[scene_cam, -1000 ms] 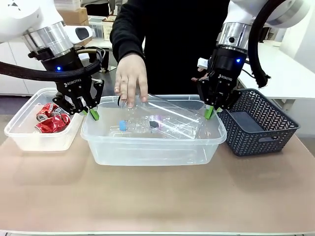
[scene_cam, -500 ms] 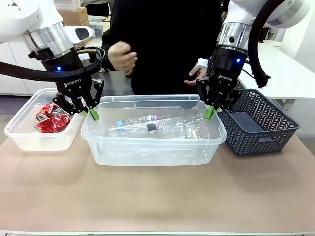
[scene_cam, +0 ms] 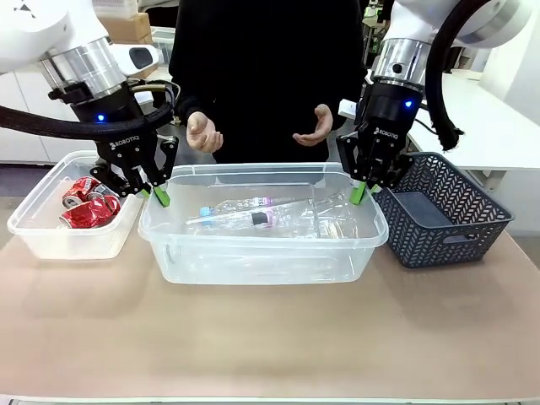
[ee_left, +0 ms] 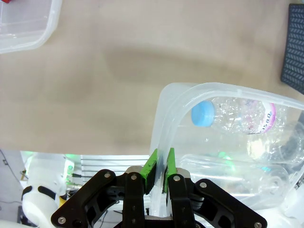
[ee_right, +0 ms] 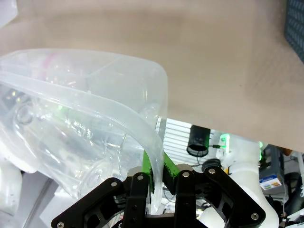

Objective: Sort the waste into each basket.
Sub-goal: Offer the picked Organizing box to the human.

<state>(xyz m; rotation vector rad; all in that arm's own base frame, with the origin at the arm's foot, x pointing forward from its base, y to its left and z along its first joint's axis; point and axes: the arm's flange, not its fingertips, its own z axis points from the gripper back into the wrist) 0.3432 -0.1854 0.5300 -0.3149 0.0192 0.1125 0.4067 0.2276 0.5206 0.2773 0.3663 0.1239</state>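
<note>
A big clear basket [scene_cam: 253, 263] hangs in the air over the table and holds several clear plastic bottles [scene_cam: 278, 215], one with a blue cap [ee_left: 204, 114]. My left gripper [scene_cam: 160, 196] is shut on the left corner of its rim [ee_left: 164, 124], green pads pinching the edge. At the right corner my right gripper [scene_cam: 359, 192] is shut on the rim [ee_right: 95, 97] too. A smaller clear basket [scene_cam: 34, 232] at the left holds crushed red cans [scene_cam: 84, 211]. The person's hands [scene_cam: 202, 132] hover open behind the big basket, holding nothing.
A dark grey lattice basket [scene_cam: 447, 228] stands at the right, close to the big basket, with nothing showing in it. Bare tan table top [scene_cam: 270, 337] stretches along the near side. The person stands at the far edge.
The person's hand let a bottle drop into the big basket and drew back; both hands now hang open near the body. Both grippers have stayed put on the rim.
</note>
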